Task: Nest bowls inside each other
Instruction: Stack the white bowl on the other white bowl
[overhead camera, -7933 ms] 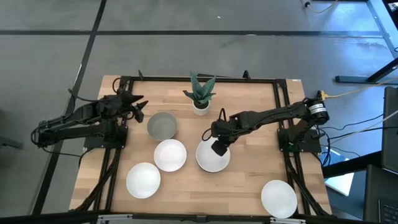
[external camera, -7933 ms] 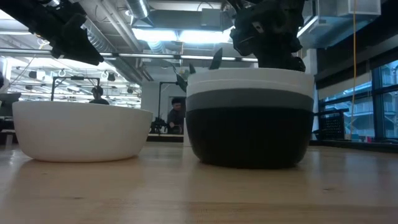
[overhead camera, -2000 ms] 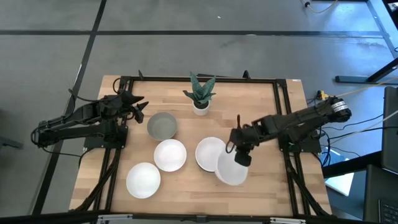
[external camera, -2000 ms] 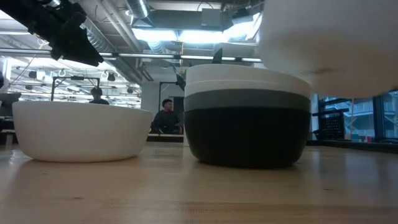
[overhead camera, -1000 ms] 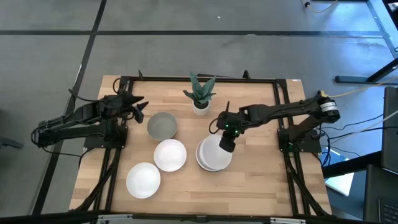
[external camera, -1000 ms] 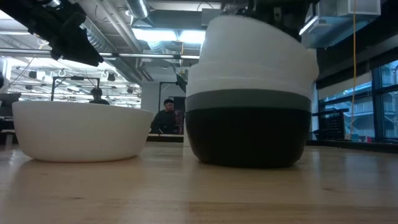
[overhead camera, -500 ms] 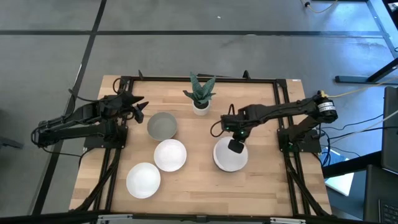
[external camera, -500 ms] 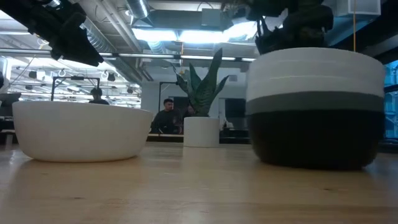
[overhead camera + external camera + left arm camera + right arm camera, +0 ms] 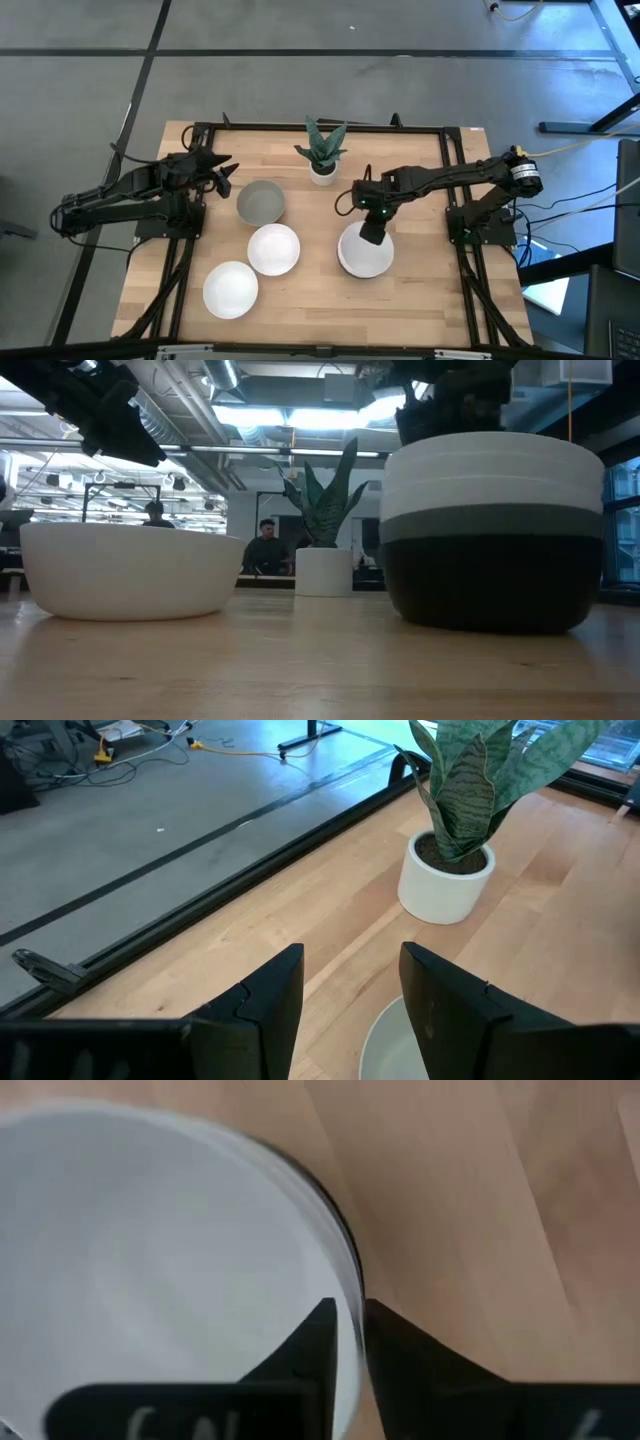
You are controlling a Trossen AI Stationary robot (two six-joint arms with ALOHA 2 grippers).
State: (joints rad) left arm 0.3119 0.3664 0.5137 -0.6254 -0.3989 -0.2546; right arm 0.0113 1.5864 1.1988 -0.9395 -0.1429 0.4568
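Wooden surface (image 9: 300,300) with a black frame is sitting on a grey floor, and from table height you can see an office-type room behind it with a person (image 9: 266,546) sitting far back.

Right gripper (image 9: 369,236) is hanging over the far rim of the nested stack of bowls (image 9: 365,252), right of centre. Its wrist camera is showing the two fingers (image 9: 318,1342) pinching the rim of the top white bowl (image 9: 150,1260), closed down to just the wall's thickness. From the low camera the stack (image 9: 492,525) is reading as black at the bottom, grey above that, then white layers on top.

Left gripper (image 9: 224,172) is waiting at the far left, fingers (image 9: 270,1000) spread apart and holding nothing, just beside the grey bowl (image 9: 261,202). A sliver of that bowl's rim (image 9: 385,1040) is showing between the fingers.

Two more white bowls are sitting loose: one (image 9: 273,249) near the middle, touching or nearly touching the grey one, and another (image 9: 230,289) nearer and further left. Small white pot with a green plant (image 9: 322,152) is standing at the far middle.
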